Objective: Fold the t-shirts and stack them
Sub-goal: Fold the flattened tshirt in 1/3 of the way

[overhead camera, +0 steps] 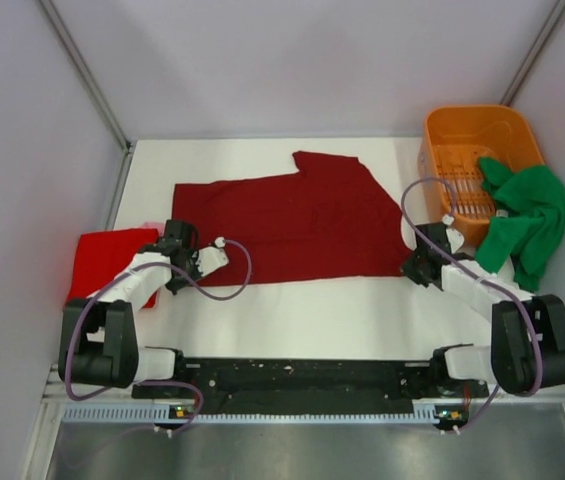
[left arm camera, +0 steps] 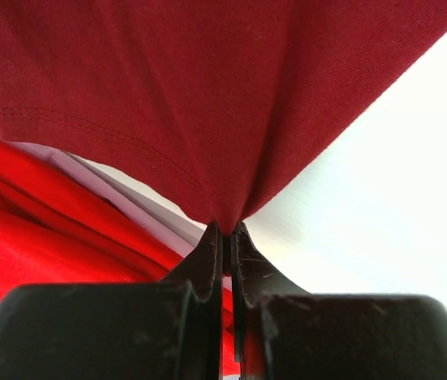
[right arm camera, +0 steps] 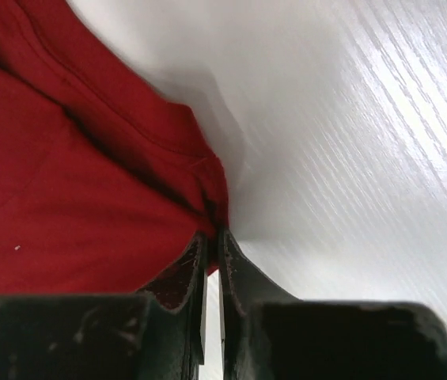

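Note:
The dark maroon t-shirt [overhead camera: 292, 220] lies spread flat across the middle of the white table. My left gripper [overhead camera: 180, 243] is shut on its near left corner; the left wrist view shows the cloth [left arm camera: 207, 103] pinched at the fingertips [left arm camera: 225, 229]. My right gripper [overhead camera: 420, 262] is shut on its near right corner, with the cloth [right arm camera: 89, 198] pinched at the tips [right arm camera: 212, 235]. The brighter red t-shirt [overhead camera: 107, 262] lies folded at the left edge and shows in the left wrist view [left arm camera: 41, 237]. The bright green t-shirt [overhead camera: 527, 215] hangs over the basket's rim at the right.
An orange slotted plastic basket [overhead camera: 462, 135] stands at the back right corner. Grey walls close the table at the left, back and right. Bare white table [overhead camera: 312, 315] lies between the maroon shirt and the arm bases.

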Controlling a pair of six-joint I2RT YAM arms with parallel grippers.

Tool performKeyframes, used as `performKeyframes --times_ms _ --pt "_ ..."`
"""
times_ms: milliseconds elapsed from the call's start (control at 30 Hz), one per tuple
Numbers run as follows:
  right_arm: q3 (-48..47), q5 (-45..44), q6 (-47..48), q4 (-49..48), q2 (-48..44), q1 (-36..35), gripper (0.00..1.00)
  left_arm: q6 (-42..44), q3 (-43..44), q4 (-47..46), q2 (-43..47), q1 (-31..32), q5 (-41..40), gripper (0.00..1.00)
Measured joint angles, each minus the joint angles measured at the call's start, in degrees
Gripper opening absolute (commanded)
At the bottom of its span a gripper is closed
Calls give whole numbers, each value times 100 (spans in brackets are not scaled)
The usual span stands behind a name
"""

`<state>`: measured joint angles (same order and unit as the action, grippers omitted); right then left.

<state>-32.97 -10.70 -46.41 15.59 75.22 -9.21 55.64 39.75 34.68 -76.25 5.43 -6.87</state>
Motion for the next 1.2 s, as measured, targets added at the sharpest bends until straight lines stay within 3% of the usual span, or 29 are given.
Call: performKeyframes --times_ms 233,600,633,733,767,800,1000,1100,1200 --pt "433 -107 -92 481 -1086 2 0 107 0 70 2 -4 -44 0" --pt "925 -376 -1071 2074 -3971 52 0 444 345 1611 195 -4 459 1" --pt "933 -435 -1198 2297 -4221 52 2 476 345 1735 195 -2 503 7" --pt "929 -612 -1443 2710 -4581 52 46 608 374 2055 181 -2 603 40" --pt "927 -686 -1530 2841 -4599 57 51 614 428 2199 160 -2 610 68" --pt "918 -796 -1596 2981 -4597 66 54 669 485 2302 144 -2 599 83" --pt "527 -1360 -1480 3314 -4623 79 54 638 1672 2962 -136 -44 828 84" --pt "26 -1113 -697 2590 -4448 76 54 262 2883 2830 -402 -118 1043 74" --pt "-673 -636 116 1644 -3665 -26 55 -184 3919 2415 -769 -160 1217 62"
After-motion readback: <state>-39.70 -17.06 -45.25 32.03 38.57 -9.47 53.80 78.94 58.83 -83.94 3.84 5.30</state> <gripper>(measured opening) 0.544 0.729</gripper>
